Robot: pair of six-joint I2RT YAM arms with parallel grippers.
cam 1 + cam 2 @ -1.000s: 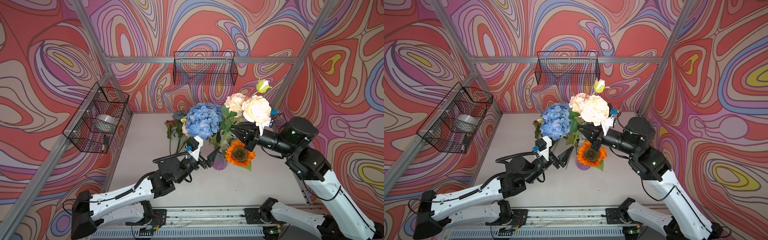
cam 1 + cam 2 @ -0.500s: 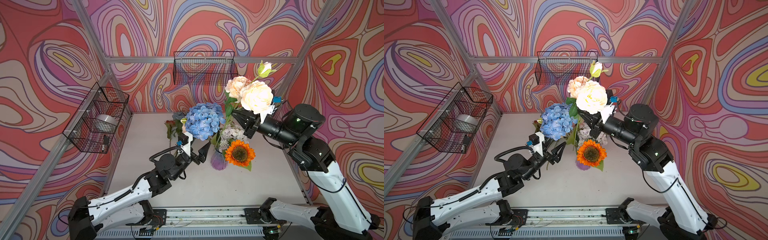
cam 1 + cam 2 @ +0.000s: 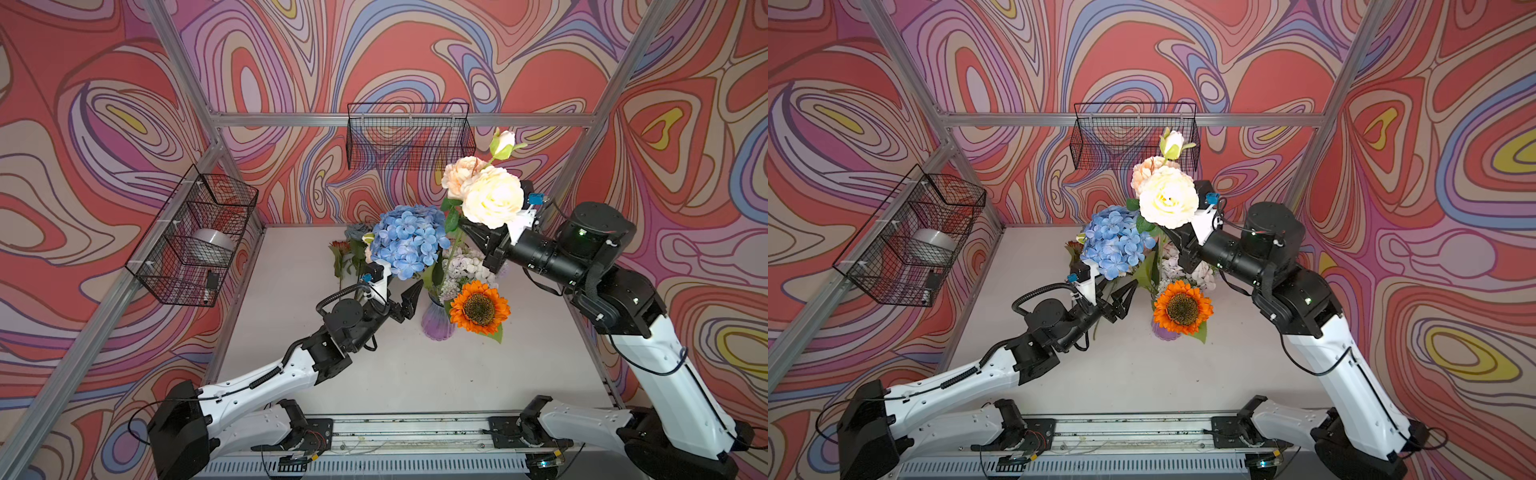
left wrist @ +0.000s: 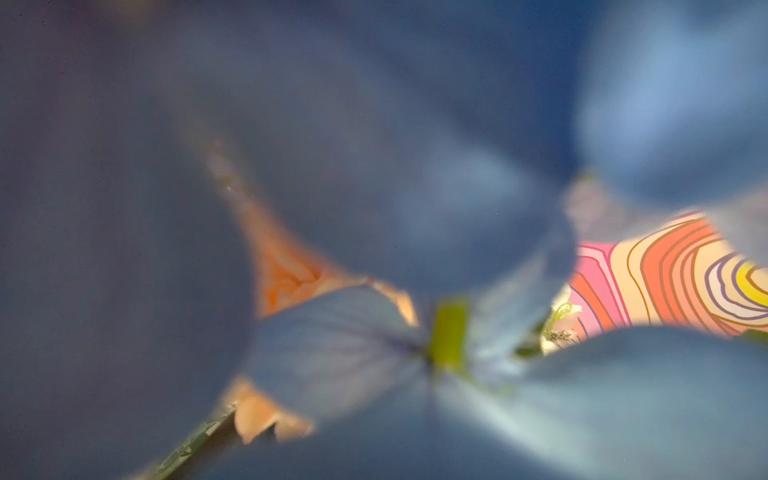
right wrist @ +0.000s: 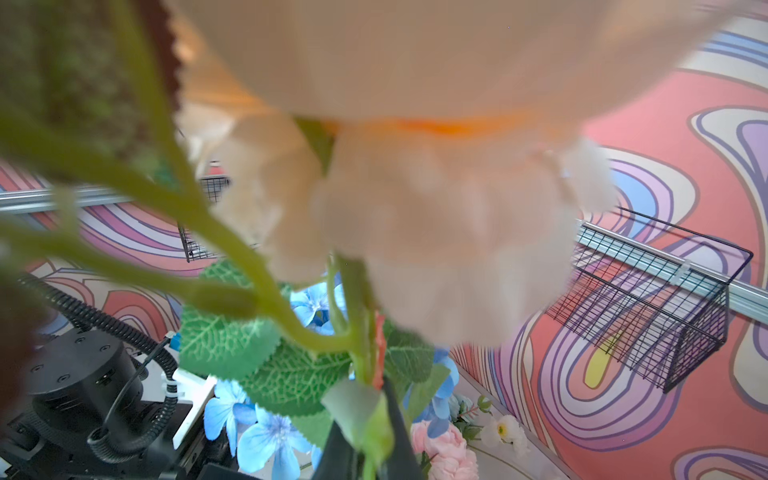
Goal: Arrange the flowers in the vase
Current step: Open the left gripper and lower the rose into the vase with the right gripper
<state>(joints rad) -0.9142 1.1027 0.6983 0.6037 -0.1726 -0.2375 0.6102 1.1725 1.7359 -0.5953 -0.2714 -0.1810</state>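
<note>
A robot test cell in a laboratory is shown. The space is boxed in by a silver aluminium profile frame [image 3: 291,119], and its walls are covered with printed panels of swirling red, lilac and yellow pattern [image 3: 83,124]. Two black wire-mesh baskets are hung on the frame, one at centre left [image 3: 191,237] and one at top centre [image 3: 409,137]. Along the lower edge, two white-and-black robot arms, at lower left [image 3: 270,374] and lower right [image 3: 656,361], are mounted on a metal base rail [image 3: 415,432] with exposed wiring, before a plain pale tabletop [image 3: 415,374].
</note>
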